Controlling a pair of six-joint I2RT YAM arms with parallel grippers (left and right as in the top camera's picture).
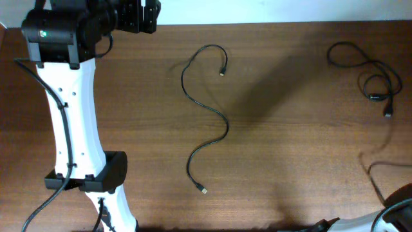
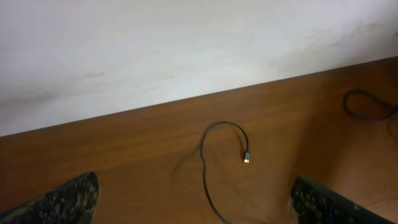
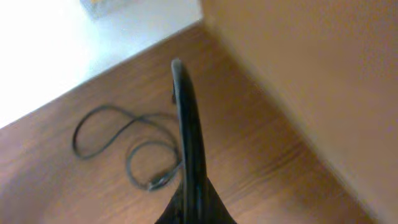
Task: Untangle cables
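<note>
- Brown wooden tabletop point(image 1: 290, 142), backed by a pale wall point(image 2: 155, 50), carries the cables, and one of them hangs from the right gripper.
- One cable point(image 1: 207, 109) lies alone near the middle of the table in a long S-curve. One small plug end is hooked round at the far side and the other points toward the near edge.
- From the left wrist view, the hooked end of that cable point(image 2: 214, 140) lies flat on the wood, with a metallic tip showing.
- A second cable point(image 1: 370, 71) lies in loose, overlapping loops at the far right corner, well apart from the first. The right wrist view shows the same loops point(image 3: 124, 146) flat on the table.
- The left gripper point(image 2: 199, 202) is up near the far left edge by the wall. Its fingers point(image 2: 68, 202) are spread wide with nothing between them, and the hooked cable end lies ahead of it, not touching.
- The right gripper point(image 3: 179, 71) has its fingers pressed together into one thin dark blade, pinching a thin black cable. The looped cable sits on the table beside it.
- From overhead, the white left arm point(image 1: 71, 129) runs up the left side of the table, and only a bit of the right arm point(image 1: 396, 216) shows at the near right corner.
</note>
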